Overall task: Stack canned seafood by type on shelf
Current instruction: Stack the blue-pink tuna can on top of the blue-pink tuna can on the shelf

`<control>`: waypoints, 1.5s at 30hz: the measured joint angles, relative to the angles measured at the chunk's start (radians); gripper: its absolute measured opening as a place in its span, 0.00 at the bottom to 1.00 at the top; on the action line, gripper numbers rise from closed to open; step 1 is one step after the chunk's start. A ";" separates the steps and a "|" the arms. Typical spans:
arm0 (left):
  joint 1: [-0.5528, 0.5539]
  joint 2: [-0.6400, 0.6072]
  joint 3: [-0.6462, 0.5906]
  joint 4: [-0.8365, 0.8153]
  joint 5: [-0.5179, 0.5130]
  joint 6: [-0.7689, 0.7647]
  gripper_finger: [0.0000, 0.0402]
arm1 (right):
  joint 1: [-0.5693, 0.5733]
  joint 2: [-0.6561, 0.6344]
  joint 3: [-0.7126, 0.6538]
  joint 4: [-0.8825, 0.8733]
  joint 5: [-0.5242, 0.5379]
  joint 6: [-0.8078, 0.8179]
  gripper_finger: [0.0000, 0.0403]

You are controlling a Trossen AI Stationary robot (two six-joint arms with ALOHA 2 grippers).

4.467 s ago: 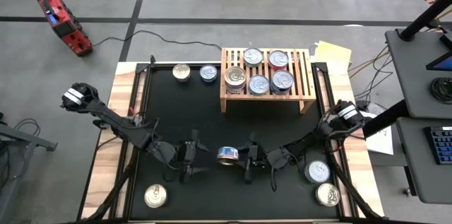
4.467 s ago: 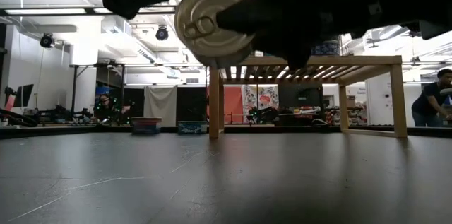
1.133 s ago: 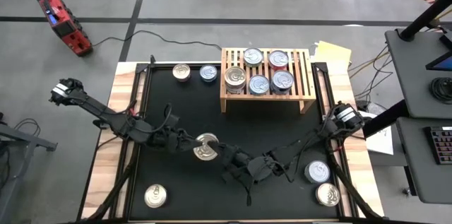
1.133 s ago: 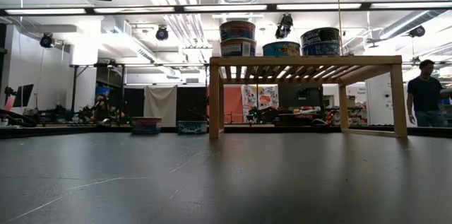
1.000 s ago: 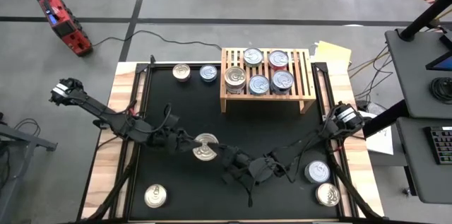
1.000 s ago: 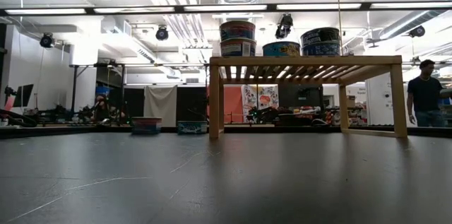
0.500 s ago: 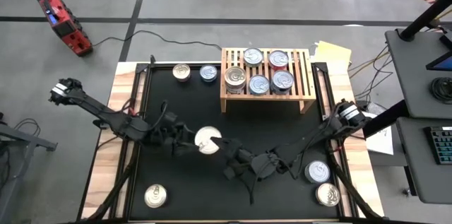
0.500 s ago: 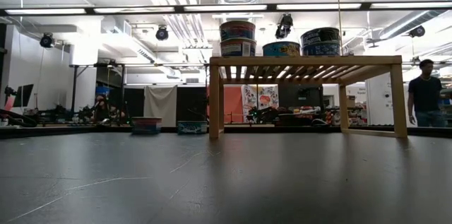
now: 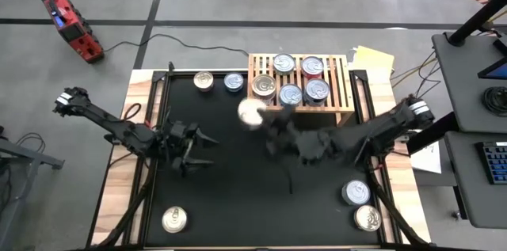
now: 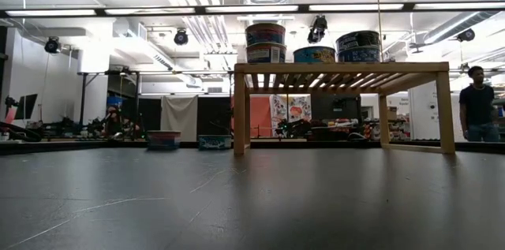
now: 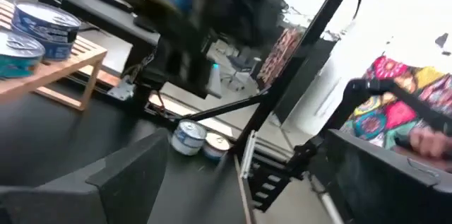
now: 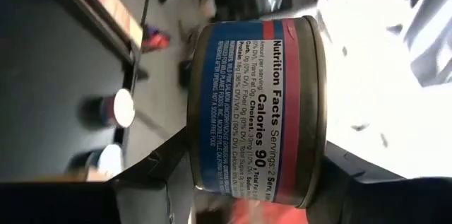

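My right gripper [image 9: 263, 120] is shut on a can of seafood [image 9: 251, 112] and holds it in the air just in front of the shelf's [image 9: 341, 85] left front corner. The can's label is blue with a red band [image 12: 247, 111]. On the light-wood shelf stand several cans, among them a two-high stack [image 9: 263, 85]. Loose cans rest on the black mat at the far left [image 9: 203, 81] and near right [image 9: 356, 192]. My left gripper [image 9: 207, 150] hangs open left of the mat's middle, with nothing between its fingers [image 11: 127, 174]. My right gripper pinches the can between its two fingers, which lie against the can's two flat ends [image 12: 205, 181] at the part nearest the wrist. The fingers come level, from the table's right side. The can is lifted clear, its silver lid [image 9: 251, 112] turned up.
Two more loose cans lie at the near left [image 9: 174, 219] and near right [image 9: 367, 218] of the mat. Wood borders [image 9: 135, 116] frame the mat. The mat's middle [image 9: 238, 188] is bare. A person [image 10: 477, 100] stands in the room behind the table.
My left gripper has opened, let go of the can and drawn back toward the table's left edge. My right gripper has carried the can up and toward the far edge, from the mat's middle to the shelf's left front corner, rolling its wrist on the way.
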 joint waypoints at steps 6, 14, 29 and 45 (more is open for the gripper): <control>0.000 -0.013 0.000 -0.085 -0.050 0.059 0.90 | -0.184 -0.084 0.084 -0.455 -0.132 0.450 0.45; 0.001 -0.003 0.000 -0.102 -0.055 0.077 0.90 | -0.364 -0.022 0.248 -0.787 -0.310 0.651 0.45; 0.001 -0.002 0.000 -0.136 -0.054 0.086 0.90 | -0.384 0.150 0.421 -0.909 -0.257 0.564 0.46; 0.001 -0.002 0.000 -0.145 -0.054 0.108 0.90 | -0.403 0.155 0.433 -0.938 -0.260 0.566 0.47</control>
